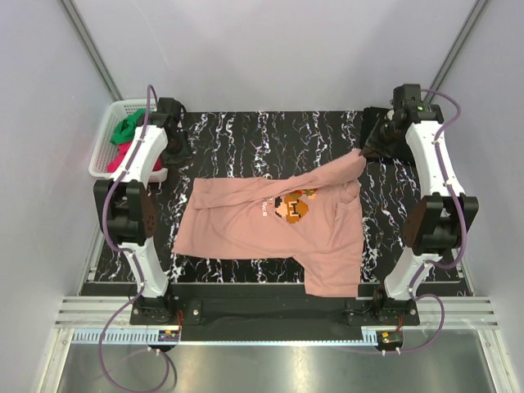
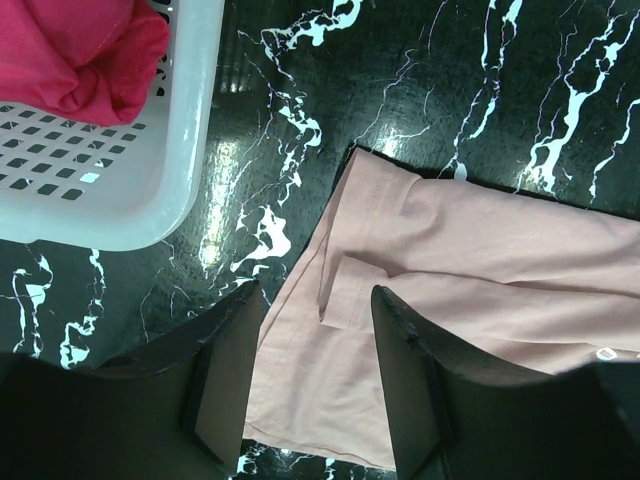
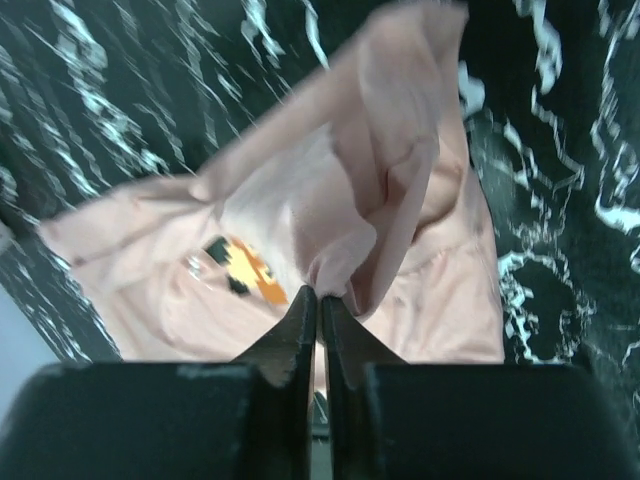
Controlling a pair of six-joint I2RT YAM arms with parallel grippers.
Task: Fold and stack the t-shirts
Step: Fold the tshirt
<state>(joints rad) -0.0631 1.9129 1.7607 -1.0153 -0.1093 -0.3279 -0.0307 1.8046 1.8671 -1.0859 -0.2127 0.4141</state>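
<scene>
A: Black marble table (image 1: 246, 131). Salmon-pink t-shirt (image 1: 246, 229) is spread mid-table, print up, with one corner lifted toward the far right. White basket (image 1: 98, 151) at far left holds a green tee (image 1: 127, 129) and a magenta-red tee (image 2: 80, 50).
B: Grippers?
A: Right gripper (image 3: 320, 297) has its fingers pressed together, pinching a bunched fold of the pink cloth. Left gripper (image 2: 318, 295) is spread over the shirt's left edge, gripping nothing.
B: Handling?
A: Light and limp. It drapes and wrinkles, and likely drags on the marble. I'd pinch the hem or shoulder corners on both sides and keep it taut.
</scene>
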